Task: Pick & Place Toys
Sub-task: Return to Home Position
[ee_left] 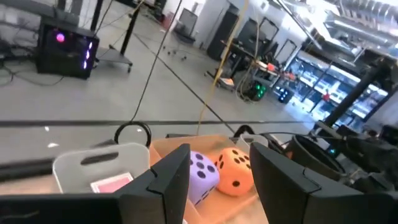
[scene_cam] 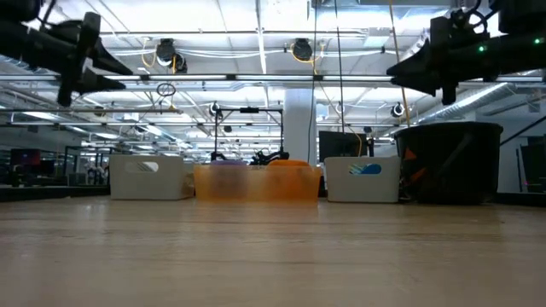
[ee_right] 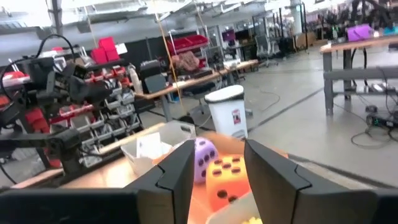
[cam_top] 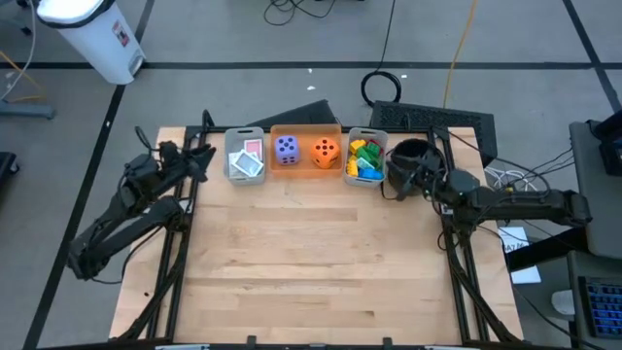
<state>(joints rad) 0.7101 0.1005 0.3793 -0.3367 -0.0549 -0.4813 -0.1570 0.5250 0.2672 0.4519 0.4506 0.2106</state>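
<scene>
A purple die (cam_top: pixel 287 148) and an orange die (cam_top: pixel 326 150) sit in the orange bin (cam_top: pixel 306 165) at the table's far edge. Picture cards (cam_top: pixel 249 160) lie in the grey bin (cam_top: pixel 231 156) to its left. Coloured bricks (cam_top: pixel 364 160) fill the grey bin (cam_top: pixel 381 146) to its right. My left gripper (cam_top: pixel 206 156) hovers open and empty just left of the card bin, raised above the table. My right gripper (cam_top: pixel 394 181) hovers open and empty just right of the brick bin, in front of the black bowl (cam_top: pixel 413 154). Both dice show between the open fingers in the left wrist view (ee_left: pixel 235 169) and the right wrist view (ee_right: pixel 225 174).
The three bins and the bowl stand in a row along the far edge. The wooden table top (cam_top: pixel 311 262) stretches toward the near edge in front of them. A white waste bin (cam_top: pixel 92 34) and cables (cam_top: pixel 384 86) are on the floor beyond the table.
</scene>
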